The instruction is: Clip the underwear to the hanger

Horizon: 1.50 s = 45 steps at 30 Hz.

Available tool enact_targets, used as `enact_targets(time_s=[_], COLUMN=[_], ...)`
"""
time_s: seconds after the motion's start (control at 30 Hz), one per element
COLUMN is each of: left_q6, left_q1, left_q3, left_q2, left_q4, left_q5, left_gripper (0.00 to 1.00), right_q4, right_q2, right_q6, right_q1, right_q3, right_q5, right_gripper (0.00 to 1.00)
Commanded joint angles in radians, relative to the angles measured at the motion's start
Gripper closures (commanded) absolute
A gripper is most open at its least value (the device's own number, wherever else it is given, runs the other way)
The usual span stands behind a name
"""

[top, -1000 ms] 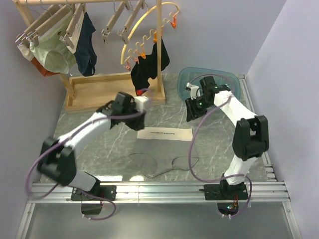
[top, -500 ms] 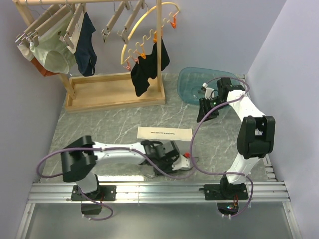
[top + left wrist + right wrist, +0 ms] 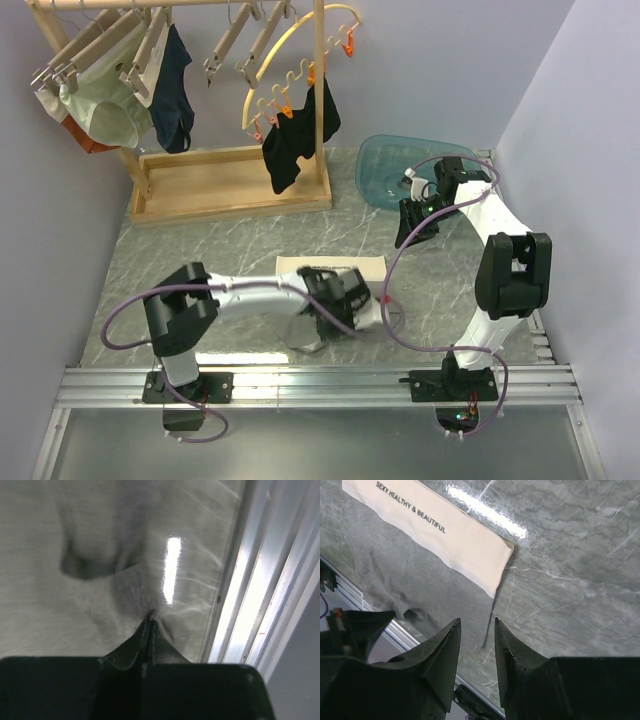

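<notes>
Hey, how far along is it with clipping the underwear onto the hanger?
Done: nothing is clipped yet. In hand: the left gripper is shut on the underwear, which lies on the table; the right gripper hangs open, empty. Left: lift it to the wooden hanger on the rack and clip both sides.

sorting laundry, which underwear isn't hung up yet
The grey-beige underwear, lying on the table; the green briefs, navy briefs and black pair hang on the rack.

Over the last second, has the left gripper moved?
Yes. The left gripper left the wooden rack base and came toward the near rail. It is now shut on the underwear.
</notes>
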State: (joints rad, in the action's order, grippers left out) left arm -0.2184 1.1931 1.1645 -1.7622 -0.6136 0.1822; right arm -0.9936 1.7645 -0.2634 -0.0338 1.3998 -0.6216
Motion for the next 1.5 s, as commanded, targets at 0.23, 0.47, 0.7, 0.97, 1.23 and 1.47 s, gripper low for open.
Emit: enact_targets(time_s=[0.23,0.47,0.7,0.97,1.23,1.47], left_q6=[-0.160,-0.148,-0.153,-0.183,-0.210,-0.223], left_q1=[-0.352,-0.400,-0.372,-0.259,-0.193,-0.193], left_q3=[0.257,0.247,0.239,0.155,0.104,0.093], left_q2=[-0.146,-0.086,0.012,0.021,-0.025,-0.094], left_q4=[-0.232,-0.169,-0.126,-0.017,0.116,0.175], left_q5=[0.473,0.421,0.347,0.217,0.082,0.031], left_gripper=[0.91,0.58,0.53,0.56,0.55,0.56], right_q4=[-0.017,-0.030,-0.027,-0.030,-0.023,-0.019], right_q2=[0.021,0.003,0.018,0.013,0.018,0.018], right_q6=[-0.019,-0.039,-0.039,-0.046,-0.048,-0.053], right_q1=[0.008,0.008,0.008,0.008,0.009,0.014], right_q3=[0.010,-0.008,-0.015,-0.021,-0.036,-0.048], right_q5=[-0.030,-0.021,-0.036,-0.027,-0.033,-0.033], right_gripper=[0.60,0.60,0.60,0.60,0.60,0.60])
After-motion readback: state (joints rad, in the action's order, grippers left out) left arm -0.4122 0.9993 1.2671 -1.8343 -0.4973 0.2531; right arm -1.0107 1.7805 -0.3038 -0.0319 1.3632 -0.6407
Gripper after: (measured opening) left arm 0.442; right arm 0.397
